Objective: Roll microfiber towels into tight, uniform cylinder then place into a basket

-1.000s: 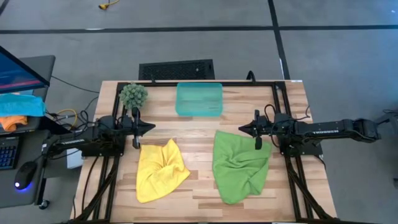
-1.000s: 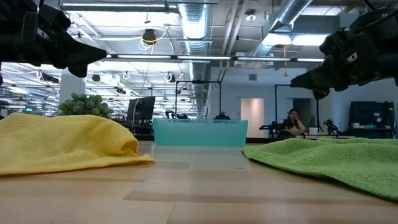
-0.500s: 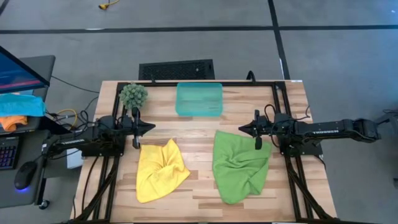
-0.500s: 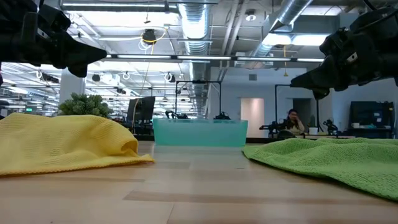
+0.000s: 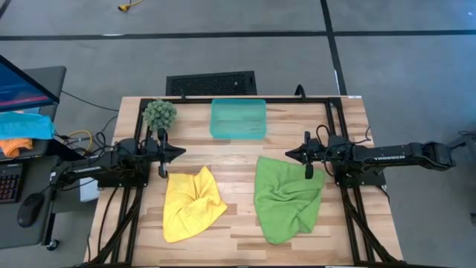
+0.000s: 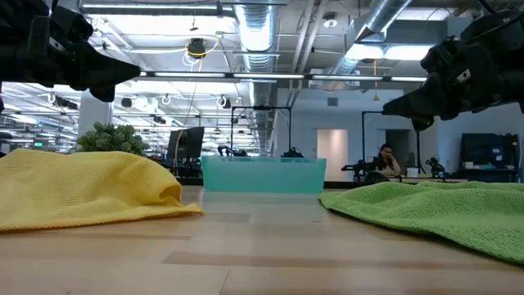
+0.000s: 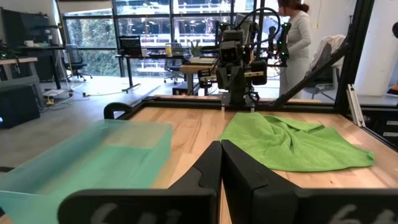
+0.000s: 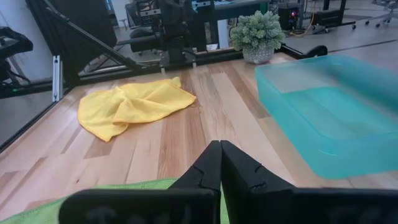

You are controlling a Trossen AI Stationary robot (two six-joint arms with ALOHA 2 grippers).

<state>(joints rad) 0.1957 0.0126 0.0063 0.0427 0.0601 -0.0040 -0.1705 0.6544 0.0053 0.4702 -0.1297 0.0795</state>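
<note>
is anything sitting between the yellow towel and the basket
Nothing visible. Bare wood lies between the yellow towel and the basket. The plant stands off to the basket's side, and the left gripper hangs shut above the towel's far edge, clear of that path.

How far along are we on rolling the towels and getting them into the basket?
Nothing is done yet. The yellow towel and green towel lie crumpled and unrolled, and the basket holds nothing. Neither pincer holds anything: left pincer and right pincer hover shut above the table. Both rolls and placements remain.
</note>
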